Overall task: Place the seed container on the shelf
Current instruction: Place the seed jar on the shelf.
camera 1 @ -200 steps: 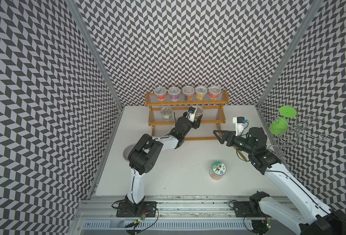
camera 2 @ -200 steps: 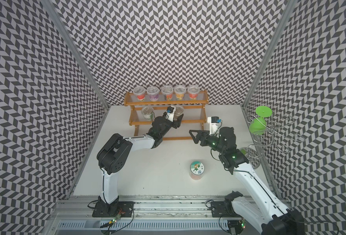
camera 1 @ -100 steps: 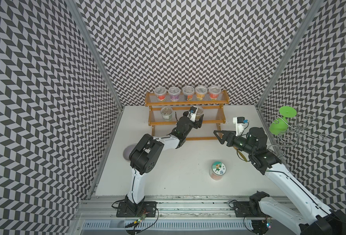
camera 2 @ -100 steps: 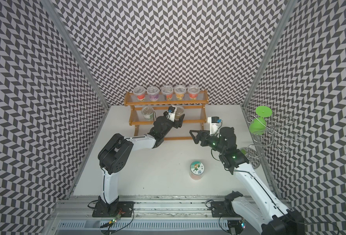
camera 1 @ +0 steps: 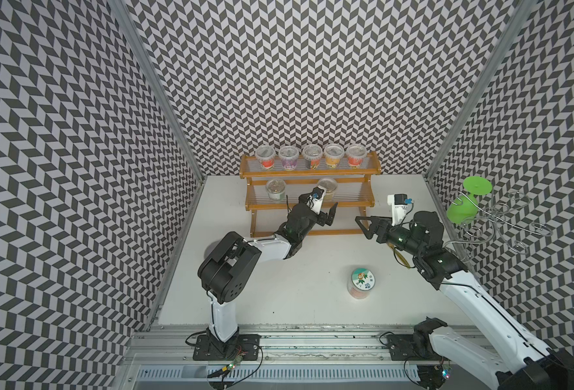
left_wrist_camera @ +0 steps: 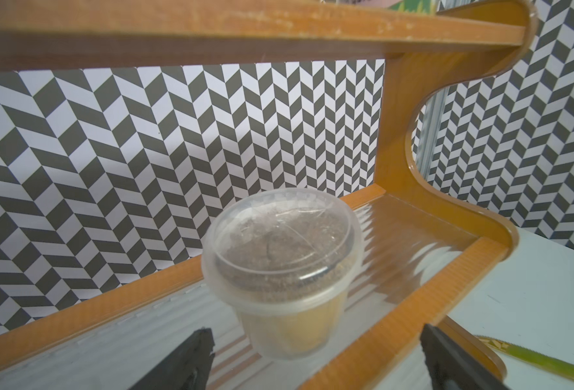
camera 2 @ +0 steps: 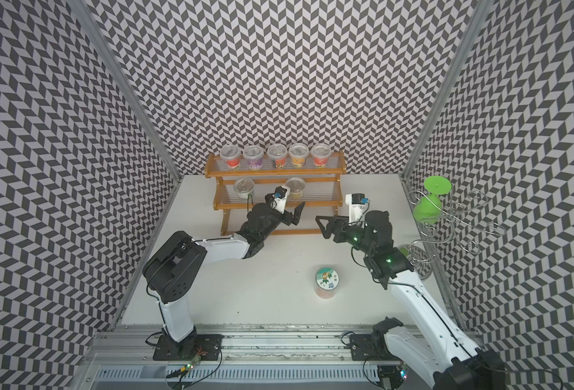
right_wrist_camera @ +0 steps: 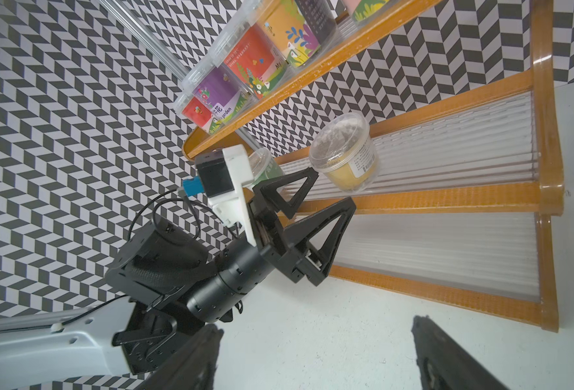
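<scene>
Left wrist shows seed container [left_wrist_camera: 284,270], brown granules [left_wrist_camera: 279,233] inside, on shelf [left_wrist_camera: 397,322].

My left arm [camera 1: 268,248] and right arm [camera 1: 474,300]: white links, black joint housings, thin black cables. Fingers [right_wrist_camera: 344,206] black, triangular open frames. White camera bracket [right_wrist_camera: 236,162], blue plug [right_wrist_camera: 189,185], green LEDs [camera 2: 387,260].

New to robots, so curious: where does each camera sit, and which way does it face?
Top views: high in front, looking down on table, shelf, left arm and right arm.
Left wrist: faces the yellow seed cup on the shelf's middle tier; open left gripper shows.
Right wrist: faces the left gripper and shelf; open right gripper shows.
Shared: both wrist views show that cup.
</scene>
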Robot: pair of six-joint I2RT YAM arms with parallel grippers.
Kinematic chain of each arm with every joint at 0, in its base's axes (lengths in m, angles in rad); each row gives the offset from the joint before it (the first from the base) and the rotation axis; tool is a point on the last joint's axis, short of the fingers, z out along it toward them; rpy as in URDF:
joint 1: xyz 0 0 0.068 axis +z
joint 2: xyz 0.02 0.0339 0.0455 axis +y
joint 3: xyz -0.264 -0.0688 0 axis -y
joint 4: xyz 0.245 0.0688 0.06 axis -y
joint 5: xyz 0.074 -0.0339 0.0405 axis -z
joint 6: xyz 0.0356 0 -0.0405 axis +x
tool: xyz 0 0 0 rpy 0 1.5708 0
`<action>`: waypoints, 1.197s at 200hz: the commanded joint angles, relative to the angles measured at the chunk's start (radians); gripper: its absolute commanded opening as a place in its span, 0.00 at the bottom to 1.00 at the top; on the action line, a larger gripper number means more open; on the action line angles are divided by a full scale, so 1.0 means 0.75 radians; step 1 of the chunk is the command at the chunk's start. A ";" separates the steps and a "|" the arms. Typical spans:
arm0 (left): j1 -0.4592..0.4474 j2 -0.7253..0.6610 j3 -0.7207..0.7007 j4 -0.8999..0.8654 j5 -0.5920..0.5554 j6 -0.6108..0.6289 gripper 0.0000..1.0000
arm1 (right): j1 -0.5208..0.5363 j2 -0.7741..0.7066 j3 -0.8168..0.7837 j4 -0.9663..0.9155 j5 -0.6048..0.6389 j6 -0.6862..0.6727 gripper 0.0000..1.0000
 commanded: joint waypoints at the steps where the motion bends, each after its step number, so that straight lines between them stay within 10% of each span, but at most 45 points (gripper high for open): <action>1: -0.026 -0.100 -0.070 0.073 -0.008 0.038 1.00 | -0.008 -0.010 0.003 0.037 0.013 -0.014 0.90; 121: -0.195 -0.985 -0.862 -0.042 -0.054 -0.086 1.00 | 0.005 -0.034 -0.105 -0.370 0.096 -0.120 0.92; 180: -0.190 -1.323 -1.023 -0.249 -0.145 -0.276 1.00 | 0.041 -0.221 -0.178 -0.445 0.434 0.079 0.99; 239: -0.172 -1.568 -1.127 -0.343 0.087 -0.487 1.00 | 0.040 -0.406 -0.369 -0.333 0.045 0.199 1.00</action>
